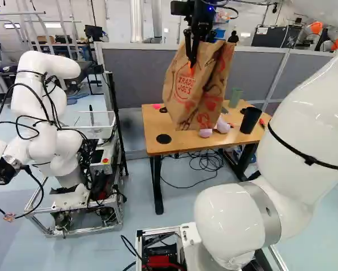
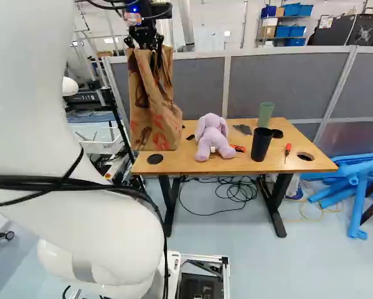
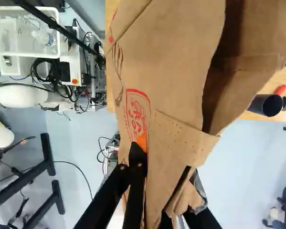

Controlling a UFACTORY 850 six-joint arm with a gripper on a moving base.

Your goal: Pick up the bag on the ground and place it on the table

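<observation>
In the left base view my gripper [image 1: 192,61] is up high, holding a brown paper bag [image 1: 183,101] with red print by its upper part. The bag [image 2: 154,118] hangs upright over the left end of the wooden table [image 2: 236,165] in the right base view; whether its bottom touches the top, I cannot tell. In the wrist view the gripper [image 3: 157,174] is shut on the bag's paper, with an orange pad [image 3: 142,142] against the printed side. The bag [image 3: 171,62] stretches ahead of the fingers and hides much of the table.
On the table are a pink plush toy [image 2: 212,137], a black cup [image 2: 261,143], a green cup [image 2: 266,113] and a screwdriver [image 2: 288,151]. Another robot [image 1: 44,124] stands left of the table. Grey partitions [image 2: 286,87] rise behind, and blue tubes [image 2: 354,180] lie right.
</observation>
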